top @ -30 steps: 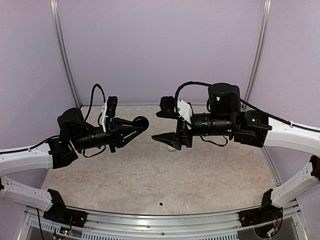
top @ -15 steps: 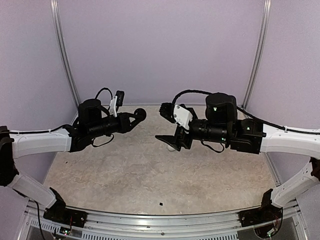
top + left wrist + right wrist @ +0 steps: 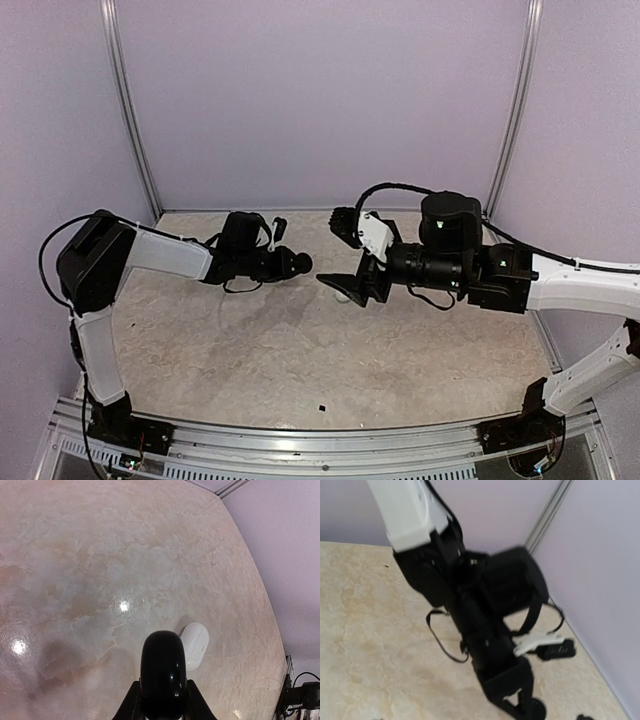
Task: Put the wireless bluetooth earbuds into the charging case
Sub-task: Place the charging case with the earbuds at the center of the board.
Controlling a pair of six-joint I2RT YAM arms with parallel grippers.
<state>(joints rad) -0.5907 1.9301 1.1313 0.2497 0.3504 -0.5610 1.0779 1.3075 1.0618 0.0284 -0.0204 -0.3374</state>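
- The charging case (image 3: 195, 645) shows no lettering or logo that can be read. In the left wrist view its shell is plain smooth white.
- The case is a small oval pebble of glossy plastic lying flat on the table (image 3: 75, 555). Its inside does not show, so what it holds cannot be told.
- In that view the case sits just beyond the black disc (image 3: 163, 672) and a little to its right. The disc's edge covers part of it.
- From above, the case is largely hidden beneath the lower finger of the right gripper (image 3: 342, 250).
- The left gripper (image 3: 163, 705) is clamped on the black disc. The disc is a shiny, rounded piece standing on edge between the two fingertips and catching a soft highlight.
- The right gripper's fingers stand wide apart, one high and one low, with nothing between them.
- The two grippers point toward each other near the middle of the table, their tips close but apart.
- The tabletop is beige with a marbled pattern, and it is polished enough to throw back bright spots of light.
- A tiny black speck (image 3: 322, 409) lies on the table near the front rail, well apart from the case.
- Pale lilac walls (image 3: 320, 100) close in the space, with slim metal posts (image 3: 130, 110) at the corners.
- The right wrist view shows the left arm (image 3: 485, 620), black and blurred, with a white clip on its side.
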